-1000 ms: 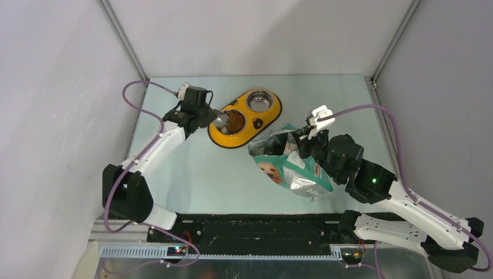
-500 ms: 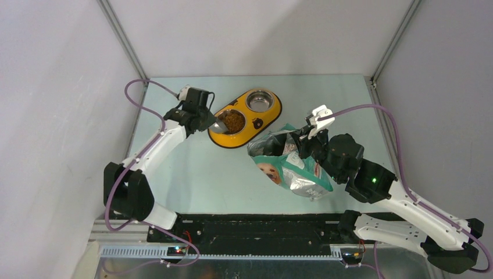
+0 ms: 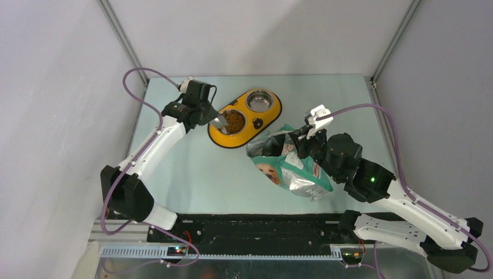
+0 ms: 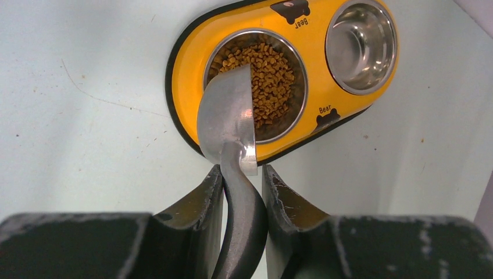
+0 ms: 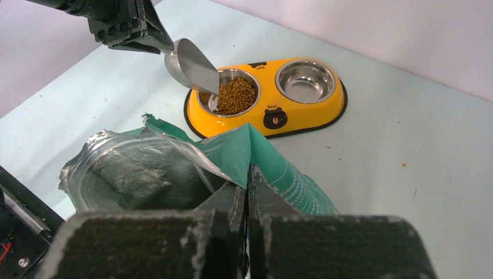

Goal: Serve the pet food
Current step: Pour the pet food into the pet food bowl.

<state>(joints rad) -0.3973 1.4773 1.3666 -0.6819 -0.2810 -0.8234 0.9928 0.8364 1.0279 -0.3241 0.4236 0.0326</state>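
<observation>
Pale green tabletop (image 3: 192, 168) spreads between the white walls of a booth. Seen from above, just past the middle toward 12 o'clock, we find a yellow oval plastic feeder (image 4: 315, 70) with two round steel bowls set into it. The bowl at its 8 o'clock end holds the small brown kibble pellets (image 4: 270, 70), a loose heap covering its bottom. The shiny steel bowl (image 4: 360, 43) at the 2 o'clock end shows its polished bottom.

Our left gripper (image 4: 241, 180), at 9 o'clock of the feeder, pinches the handle of a grey metal scoop (image 4: 227, 110). The scoop's mouth tilts down across the near rim of the filled bowl, its tip over the pellets.

At 4 o'clock of the feeder sits a teal-and-white foil bag printed with a golden dog (image 3: 290, 171), its mouth gaping toward 10 o'clock. Our right gripper (image 5: 247, 186) is pressed together on a fold of the bag's top edge.
</observation>
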